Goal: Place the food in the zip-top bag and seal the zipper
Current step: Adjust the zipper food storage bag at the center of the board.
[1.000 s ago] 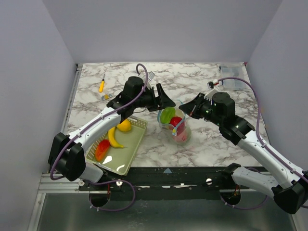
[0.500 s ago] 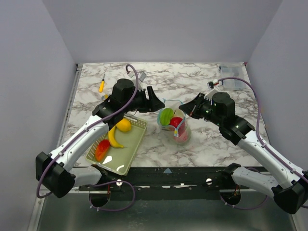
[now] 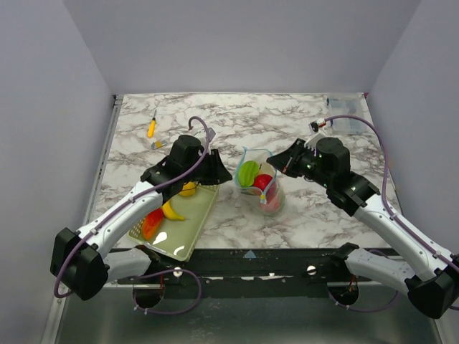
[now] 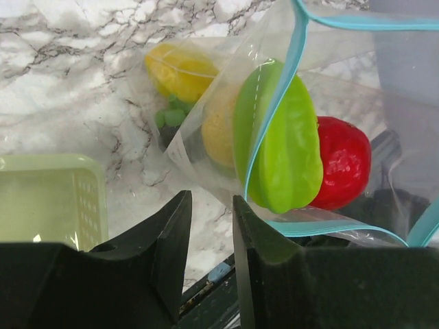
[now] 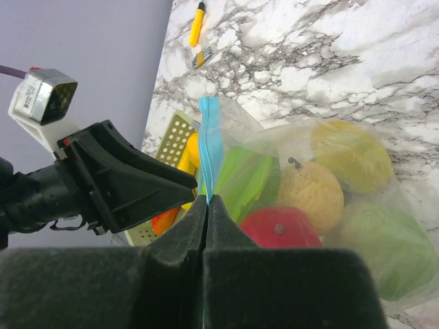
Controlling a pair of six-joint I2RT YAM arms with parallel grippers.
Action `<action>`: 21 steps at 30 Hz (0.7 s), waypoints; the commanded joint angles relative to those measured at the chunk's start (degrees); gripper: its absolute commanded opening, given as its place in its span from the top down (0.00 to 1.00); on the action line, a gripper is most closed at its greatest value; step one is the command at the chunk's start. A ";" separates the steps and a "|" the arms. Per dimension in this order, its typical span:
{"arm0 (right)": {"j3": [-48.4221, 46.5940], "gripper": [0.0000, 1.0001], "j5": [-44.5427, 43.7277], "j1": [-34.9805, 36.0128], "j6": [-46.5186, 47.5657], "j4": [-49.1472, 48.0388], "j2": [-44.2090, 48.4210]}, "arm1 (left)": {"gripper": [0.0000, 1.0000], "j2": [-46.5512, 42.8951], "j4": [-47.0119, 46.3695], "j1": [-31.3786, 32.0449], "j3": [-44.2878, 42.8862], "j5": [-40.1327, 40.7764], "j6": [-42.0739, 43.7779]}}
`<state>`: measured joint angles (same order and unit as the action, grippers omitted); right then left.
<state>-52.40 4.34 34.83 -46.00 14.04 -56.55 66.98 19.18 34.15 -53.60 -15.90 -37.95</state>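
Nearest, left of the zip-top bag (image 3: 275, 202), the pale green basket (image 3: 183, 240) holds a red-orange piece (image 3: 152, 223), a banana (image 3: 170, 208) and a round yellow fruit (image 3: 186, 190). The bag stands mid-table with a green piece (image 4: 281, 151), a red piece (image 4: 343, 163) and a yellow piece (image 4: 180, 68) inside. The left gripper (image 4: 211, 200) hangs just left of the bag, fingers slightly apart, holding nothing. The right gripper (image 5: 206, 200), on the bag's right, is pinched on the zipper (image 5: 209, 147), holding the rim up. Beyond the bag, far to its left, lies an orange marker (image 3: 151, 128).
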 commanded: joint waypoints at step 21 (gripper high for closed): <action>-0.43 0.99 -0.82 0.39 -0.21 0.39 1.53 | 0.62 -5.80 -6.56 0.20 5.15 -1.85 -3.06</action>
<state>-52.40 4.32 34.83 -46.02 14.74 -56.12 62.65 15.40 34.15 -48.84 -18.92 -40.36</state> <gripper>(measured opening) 0.007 0.383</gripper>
